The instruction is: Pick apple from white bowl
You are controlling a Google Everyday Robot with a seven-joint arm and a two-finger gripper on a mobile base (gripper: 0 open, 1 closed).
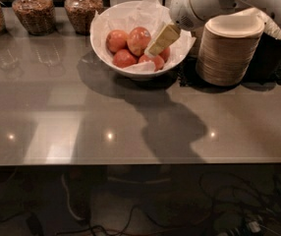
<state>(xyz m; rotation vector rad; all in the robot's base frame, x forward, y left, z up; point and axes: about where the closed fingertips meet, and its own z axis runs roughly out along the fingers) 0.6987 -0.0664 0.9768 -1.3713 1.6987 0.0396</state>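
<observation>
The white bowl [106,53] stands at the back middle of the counter, lined with crinkled white paper that sticks above its rim. Several red apples [139,39] lie inside it. My gripper [161,41] reaches in from the upper right, its cream-coloured fingers over the right side of the bowl, just above the apples there. It holds nothing that I can see.
A tall stack of beige paper bowls [229,53] stands right of the white bowl, with a black container [273,58] behind it. Three glass jars [32,11] of dry food line the back left edge. The grey counter [130,127] front edge runs below.
</observation>
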